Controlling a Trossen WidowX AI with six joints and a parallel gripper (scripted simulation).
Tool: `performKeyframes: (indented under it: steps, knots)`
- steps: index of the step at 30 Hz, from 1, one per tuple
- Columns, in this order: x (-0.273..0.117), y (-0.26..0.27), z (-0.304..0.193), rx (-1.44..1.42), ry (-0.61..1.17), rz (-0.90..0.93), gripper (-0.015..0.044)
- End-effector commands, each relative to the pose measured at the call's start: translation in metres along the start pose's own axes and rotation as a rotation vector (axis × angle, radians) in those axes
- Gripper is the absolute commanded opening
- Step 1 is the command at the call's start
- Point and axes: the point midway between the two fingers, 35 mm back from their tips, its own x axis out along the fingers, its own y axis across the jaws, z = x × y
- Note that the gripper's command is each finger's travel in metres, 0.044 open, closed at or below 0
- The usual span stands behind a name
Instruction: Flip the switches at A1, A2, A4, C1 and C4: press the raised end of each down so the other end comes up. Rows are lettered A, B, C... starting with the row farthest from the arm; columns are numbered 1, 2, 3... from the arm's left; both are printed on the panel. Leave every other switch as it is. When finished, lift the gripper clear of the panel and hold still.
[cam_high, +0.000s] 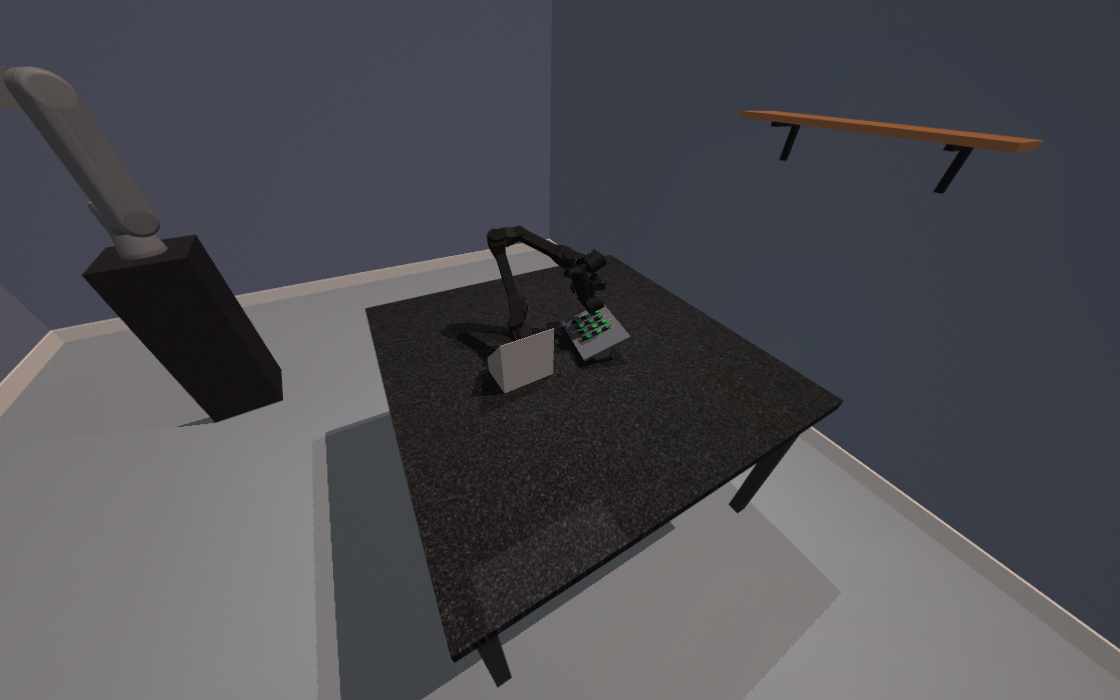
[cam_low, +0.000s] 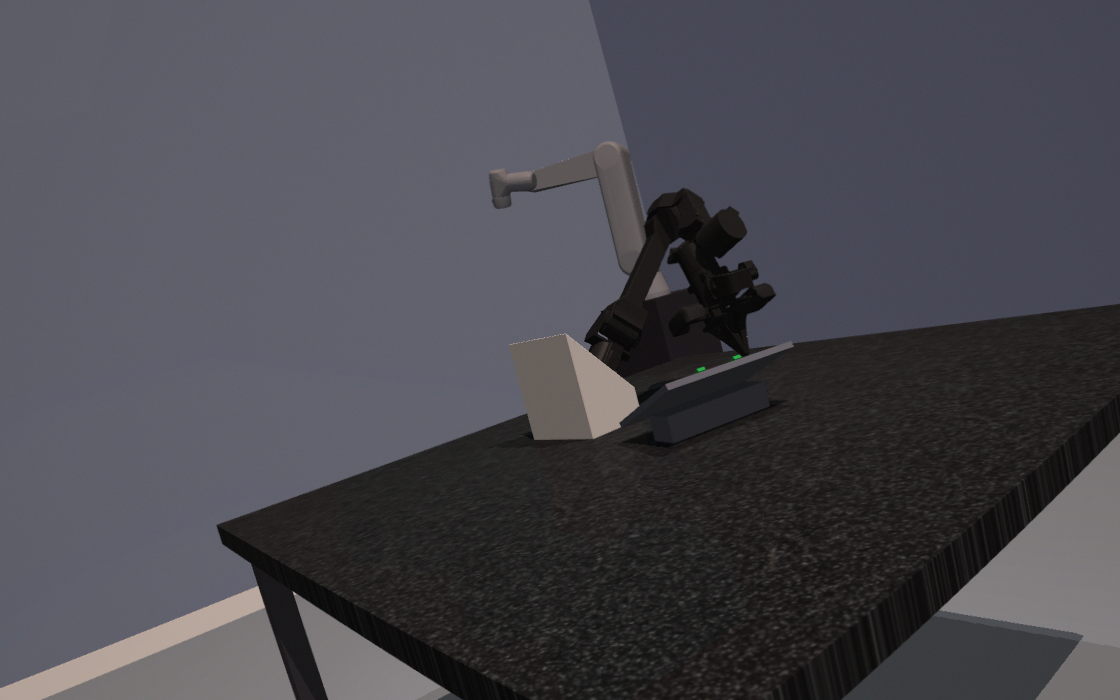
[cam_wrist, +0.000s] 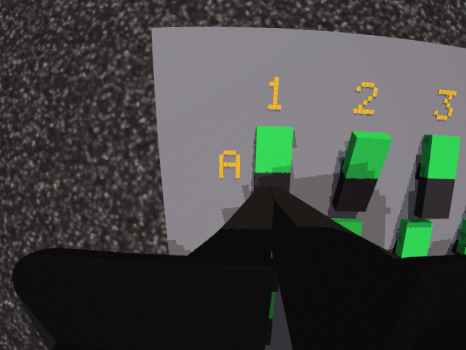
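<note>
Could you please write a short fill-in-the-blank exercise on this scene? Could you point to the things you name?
The fingers (cam_high: 596, 308) (cam_low: 745, 353) point at the switch (cam_wrist: 274, 150) in column ____.
The printed row letter (cam_wrist: 229, 164) beside that switch is ____.
The end of the switch nearest the printed numbers is coloured ____.
The wall shelf (cam_high: 892, 129) rests on ____ brackets.

Missing words: 1; A; green; two.

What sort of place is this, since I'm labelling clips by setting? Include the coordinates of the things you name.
Probably a robotics lab or test room: a black arm (cam_high: 505, 276) (cam_low: 648, 264) works at a switch panel (cam_high: 607, 340) (cam_low: 726, 373) (cam_wrist: 200, 65), and a grey arm (cam_high: 90, 156) (cam_low: 619, 202) stands on a dark pedestal (cam_high: 177, 330) behind.
</note>
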Motion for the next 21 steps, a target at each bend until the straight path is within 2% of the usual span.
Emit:
performKeyframes:
  steps: [1, 21]
  knots:
    - [0.0013, -0.0013, -0.0009, 0.008, 0.002, -0.005, 0.0]
    - [0.0039, -0.0013, -0.001, 0.008, 0.002, -0.005, 0.0]
